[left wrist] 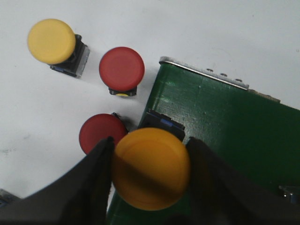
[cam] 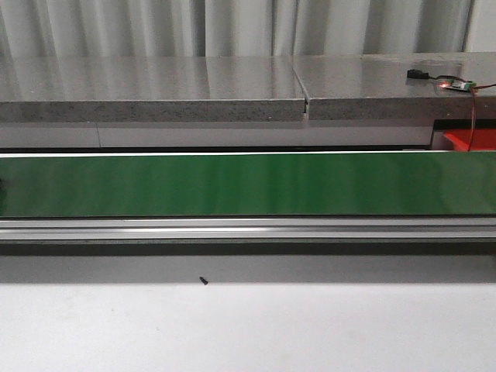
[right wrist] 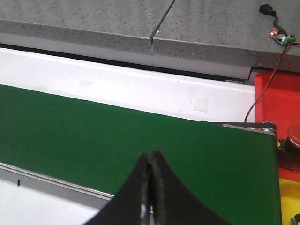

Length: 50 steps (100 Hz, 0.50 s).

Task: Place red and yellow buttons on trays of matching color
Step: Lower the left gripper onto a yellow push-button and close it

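White tabletop meets the green belt [left wrist: 225, 122] where your left gripper [left wrist: 150, 180] pinches a yellow button [left wrist: 151, 168] (red button [left wrist: 101, 133] at ten o'clock); a slip knocks it. Right gripper [right wrist: 150, 187] is pressed together, empty.

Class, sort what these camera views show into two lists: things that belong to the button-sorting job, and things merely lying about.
Belonging to the job:
- yellow button held in the left tool
- loose yellow button
- three red buttons
- red tray
- yellow tray
- green conveyor belt

Lying about:
- small circuit board with wires
- grey stone ledge
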Each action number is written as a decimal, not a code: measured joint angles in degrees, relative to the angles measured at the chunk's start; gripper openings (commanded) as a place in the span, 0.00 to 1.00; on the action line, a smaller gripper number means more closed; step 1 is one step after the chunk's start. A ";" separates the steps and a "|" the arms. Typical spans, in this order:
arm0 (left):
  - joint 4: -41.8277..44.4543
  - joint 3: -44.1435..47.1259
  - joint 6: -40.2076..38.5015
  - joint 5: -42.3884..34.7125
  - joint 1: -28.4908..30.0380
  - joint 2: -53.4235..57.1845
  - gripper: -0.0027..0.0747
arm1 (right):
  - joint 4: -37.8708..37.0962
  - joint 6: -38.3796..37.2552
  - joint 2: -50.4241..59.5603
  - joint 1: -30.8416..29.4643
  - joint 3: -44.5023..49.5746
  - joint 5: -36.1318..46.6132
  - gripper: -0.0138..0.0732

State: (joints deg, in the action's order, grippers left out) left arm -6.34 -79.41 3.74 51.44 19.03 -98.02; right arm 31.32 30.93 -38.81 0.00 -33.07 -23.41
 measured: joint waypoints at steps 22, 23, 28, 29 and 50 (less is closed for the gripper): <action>-0.41 1.88 0.05 0.03 -0.90 0.00 0.30 | 0.00 0.00 0.00 0.00 0.00 0.00 0.08; -0.41 1.88 0.05 0.03 -0.90 0.00 0.31 | 0.00 0.00 0.00 0.00 0.00 0.00 0.08; -0.41 1.88 0.05 0.13 -0.90 0.00 0.41 | 0.00 0.00 0.00 0.00 0.00 0.00 0.08; -0.41 1.88 0.05 0.13 -0.90 0.00 0.43 | 0.00 0.00 0.00 0.00 0.00 0.00 0.08; -3.70 1.97 3.82 0.44 -1.04 0.03 0.70 | 0.00 0.00 0.00 0.00 0.00 0.00 0.08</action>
State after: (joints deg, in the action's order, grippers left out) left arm -10.05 -77.44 7.56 51.88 17.99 -98.00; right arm 31.32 30.93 -38.81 0.00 -33.07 -23.41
